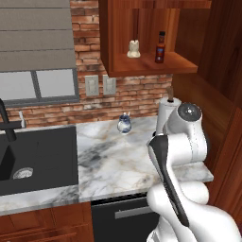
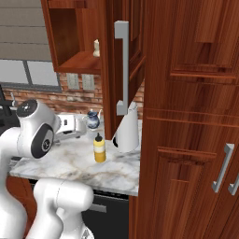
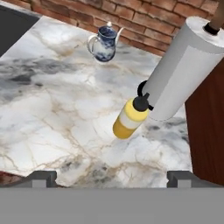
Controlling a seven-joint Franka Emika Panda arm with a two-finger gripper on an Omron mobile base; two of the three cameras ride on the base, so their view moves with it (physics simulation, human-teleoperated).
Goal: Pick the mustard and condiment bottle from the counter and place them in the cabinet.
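Yellow mustard (image 3: 130, 119) seen standing on marble counter (image 3: 52, 113), ahead of gripper (image 3: 111, 177), just beside paper-towel roll (image 3: 188, 65). Fingers spread wide, nothing held. Condiment bottle (image 1: 160, 47) seen up on cabinet (image 1: 156, 64) shelf, well above hand. Blue-white jug (image 3: 104, 42) farther ahead.

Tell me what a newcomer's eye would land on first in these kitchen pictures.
Probably the yellow mustard, upright on the marble counter right beside the white paper-towel roll, with the open gripper pointed at it. Next, the condiment bottle, already on the shelf of the open cabinet, near a pale figurine.
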